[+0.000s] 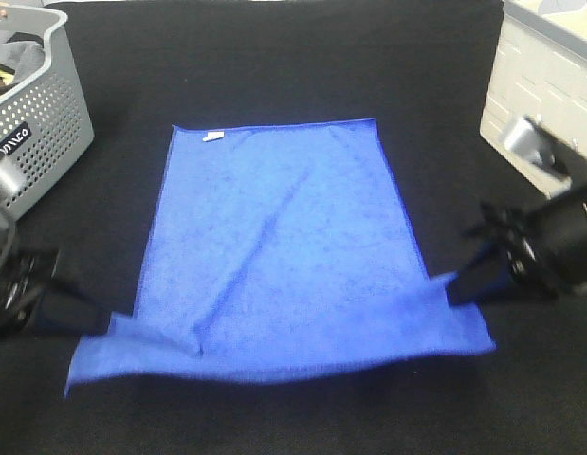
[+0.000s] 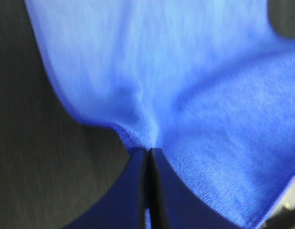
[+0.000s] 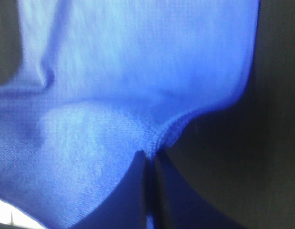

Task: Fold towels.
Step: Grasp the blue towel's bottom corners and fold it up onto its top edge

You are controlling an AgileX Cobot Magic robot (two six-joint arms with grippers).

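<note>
The left tool [image 1: 96, 322] is clamped shut on the towel [image 1: 284, 246], its two tips pressed together over a pinch of the left side hem. The near left corner droops past the tips towards the front of the bench [image 1: 274, 57]. From this tool the cloth spreads inward and ahead. A grey perforated basket [image 1: 37, 104] stands well beyond the tool on its outer side, apart from the towel.

Between the two tools the blue sheet's near end is held up off the bench, with one soft crease running from the left grip diagonally towards the far edge. Its long axis runs straight away from both tools, ending at the far hem, where the small white tag [image 1: 213, 137] sits near the far left corner.

The right tool [image 1: 454, 284] is likewise closed on the right side hem, and the cloth puckers where the tips bite. The near right corner lies just past its tips.

Both grips sit at about the same level, so neither arm looks nearer the far hem. I judge the fold calls for carrying the near end forward along that long axis, both arms together.
</note>
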